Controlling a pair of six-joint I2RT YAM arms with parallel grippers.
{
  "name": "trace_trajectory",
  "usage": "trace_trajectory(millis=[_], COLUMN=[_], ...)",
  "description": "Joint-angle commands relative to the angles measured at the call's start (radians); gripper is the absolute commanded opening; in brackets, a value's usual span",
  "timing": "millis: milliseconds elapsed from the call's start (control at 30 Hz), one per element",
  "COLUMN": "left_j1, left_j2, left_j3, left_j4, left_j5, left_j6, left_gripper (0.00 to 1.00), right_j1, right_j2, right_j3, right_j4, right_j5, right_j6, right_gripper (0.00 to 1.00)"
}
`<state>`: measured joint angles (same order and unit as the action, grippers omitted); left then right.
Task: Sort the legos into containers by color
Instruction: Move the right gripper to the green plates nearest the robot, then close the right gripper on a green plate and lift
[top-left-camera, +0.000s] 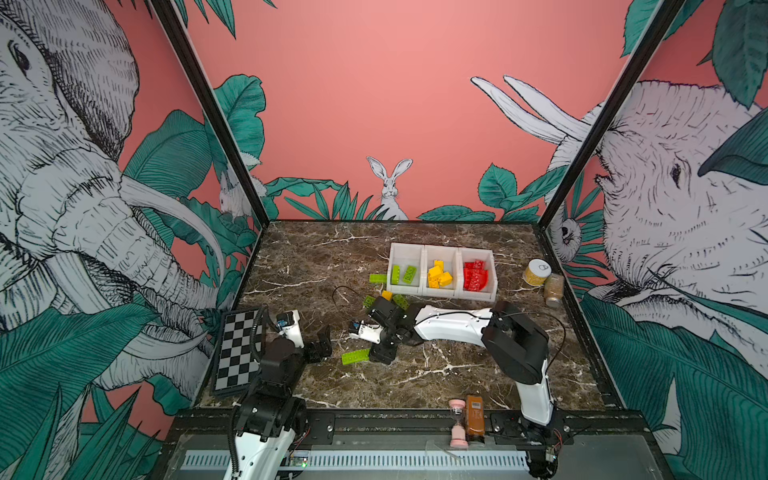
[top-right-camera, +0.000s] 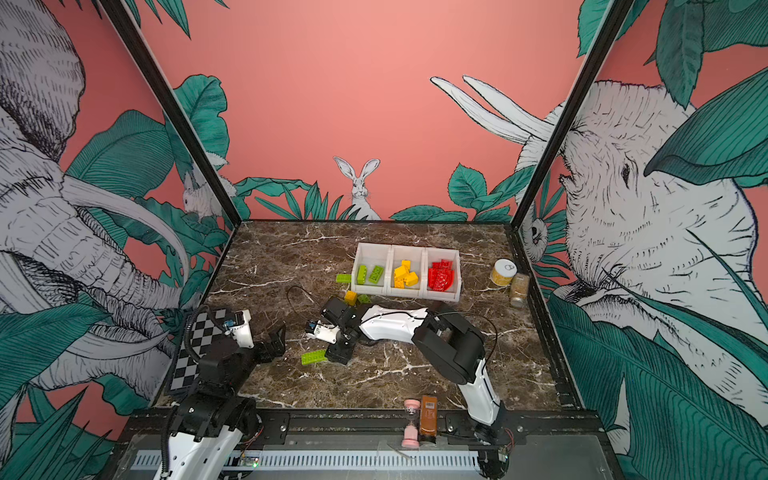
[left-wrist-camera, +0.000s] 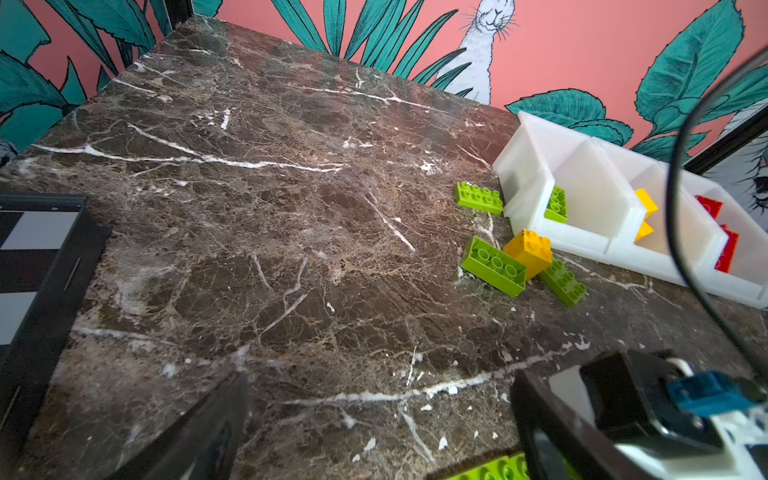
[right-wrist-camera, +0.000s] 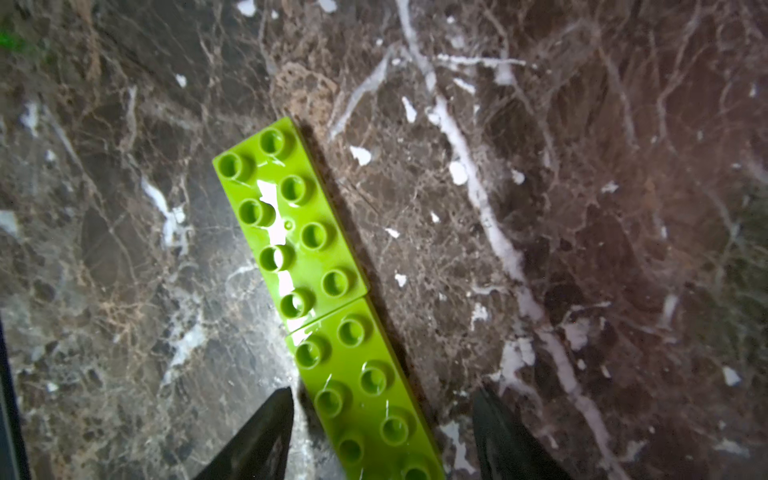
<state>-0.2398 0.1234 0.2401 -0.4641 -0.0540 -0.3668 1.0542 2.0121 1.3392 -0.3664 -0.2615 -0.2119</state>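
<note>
Lime-green legos lie end to end beneath the right gripper, long axis running between its parted jaws. Left gripper, also open, is farther.

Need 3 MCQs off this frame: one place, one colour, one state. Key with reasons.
1. The loose yellow brick lies:
A) on a red brick
B) on the table before the bins, between green bricks
C) against the back wall
2. The middle bin holds:
A) red
B) green
C) yellow
3. The right gripper is:
A) open, astride a green brick
B) shut on a red brick
C) lifting a yellow brick

B: green ones flank it.
C: only yellow inside.
A: fingers flank the brick, gaps both sides.
</note>
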Motion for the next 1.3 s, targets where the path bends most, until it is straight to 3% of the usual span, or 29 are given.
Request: trace_trajectory(millis=[0,233,633,1033,1267], left_j1=[-0.003,-0.003,-0.003,-0.003,-0.003], left_j2=[-0.005,-0.001,0.007,0.027,0.037], left_j3=[-0.008,-0.013,-0.015,-0.017,-0.015], left_j4=[0.015,0.025,0.034,0.049,0.056], left_j5=[0.008,0.009,0.006,0.018,0.025], left_j6=[-0.011,-0.010,-0.011,-0.006,-0.003], left_gripper=[0.99,0.99,0.99,0.99,0.99], right_j1=[0.007,0.003,-0.024,-0.063,-0.098], right_j2=[0.016,0.024,0.009,-0.088,-0.181], right_j3=[0.008,-0.001,-0.020,-0.114,-0.094], right_j4=[-0.011,-0.017,0.047,0.146,0.169], right_j5=[0.007,0.029,-0.008,0.039,0.077], right_j6=[-0.017,-0.029,0.061,0.240,0.343], right_gripper=[0.63,0.52,0.39,0.25,0.22])
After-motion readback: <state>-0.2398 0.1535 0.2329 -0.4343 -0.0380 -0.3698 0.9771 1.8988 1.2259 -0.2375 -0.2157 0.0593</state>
